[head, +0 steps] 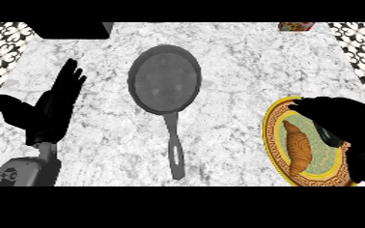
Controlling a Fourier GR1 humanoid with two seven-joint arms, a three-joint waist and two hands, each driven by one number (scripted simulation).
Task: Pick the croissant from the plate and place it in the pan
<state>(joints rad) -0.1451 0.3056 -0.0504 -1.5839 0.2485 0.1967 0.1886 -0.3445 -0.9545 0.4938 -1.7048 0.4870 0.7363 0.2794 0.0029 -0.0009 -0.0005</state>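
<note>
A golden-brown croissant (300,146) lies on a round plate (274,147) with a yellow patterned rim at the right edge of the counter. My right hand (336,117) hovers over the plate's upper right part, fingers curved above the croissant's top end and hiding part of the plate. Whether it touches the croissant I cannot tell. A dark grey pan (164,79) sits in the middle of the counter, its handle (175,149) pointing toward me. My left hand (53,104) rests open at the left, fingers up.
The counter is white marble. A black appliance corner (71,30) sits at the back left. A small red and yellow box (295,26) shows at the back right. Patterned tiles edge both sides.
</note>
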